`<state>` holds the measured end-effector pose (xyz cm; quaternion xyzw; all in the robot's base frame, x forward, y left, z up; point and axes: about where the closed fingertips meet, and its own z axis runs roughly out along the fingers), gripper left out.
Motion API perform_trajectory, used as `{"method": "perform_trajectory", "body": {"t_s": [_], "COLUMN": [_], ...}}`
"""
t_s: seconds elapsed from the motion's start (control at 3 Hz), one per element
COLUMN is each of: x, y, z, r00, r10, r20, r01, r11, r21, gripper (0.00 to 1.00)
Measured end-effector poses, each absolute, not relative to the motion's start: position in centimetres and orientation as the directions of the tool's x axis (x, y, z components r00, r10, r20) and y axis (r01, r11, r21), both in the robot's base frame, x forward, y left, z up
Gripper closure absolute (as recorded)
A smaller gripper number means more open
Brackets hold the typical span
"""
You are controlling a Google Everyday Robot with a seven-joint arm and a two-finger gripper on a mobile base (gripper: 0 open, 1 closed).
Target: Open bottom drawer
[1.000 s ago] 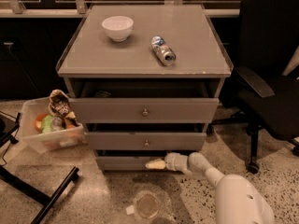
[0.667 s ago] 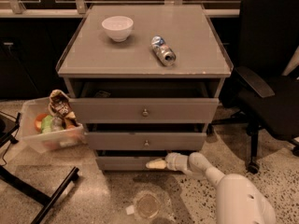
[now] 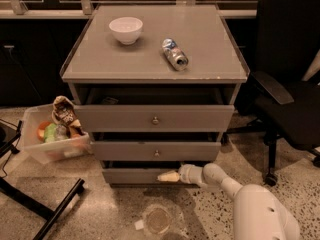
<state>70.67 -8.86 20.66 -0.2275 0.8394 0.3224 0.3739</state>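
The bottom drawer [image 3: 131,176] is the lowest and shortest grey front of the cabinet, just above the floor. It stands out a little, with a dark gap above its front. My gripper [image 3: 167,176] reaches in from the lower right on a white arm [image 3: 225,181]. Its cream fingertips lie against the middle of the bottom drawer's front, where the knob is hidden behind them. The mid-sized drawer front [image 3: 156,151] and the tallest drawer front [image 3: 155,118] sit above, each with a small round knob, and both stand slightly out.
A white bowl [image 3: 125,29] and a can lying on its side [image 3: 175,54] rest on the cabinet top [image 3: 100,64]. A clear bin of snacks [image 3: 52,134] stands on the floor at the left. A black office chair [image 3: 287,84] is at the right. A round mark [image 3: 158,219] is on the floor in front.
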Motion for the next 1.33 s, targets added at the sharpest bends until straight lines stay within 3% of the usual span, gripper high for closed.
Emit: {"method": "perform_trajectory", "body": {"t_s": [0.67, 1.33], "x": [68.3, 68.2], "y": [-10.4, -10.3], "z": [20.5, 20.9], "r00": [-0.708, -0.713], "r10": [-0.188, -0.191], "r20": [-0.68, -0.674], "r01": [-0.575, -0.572], "r11": [0.713, 0.714], "r21": [0.401, 0.403], "gripper": [0.0, 0.0]}}
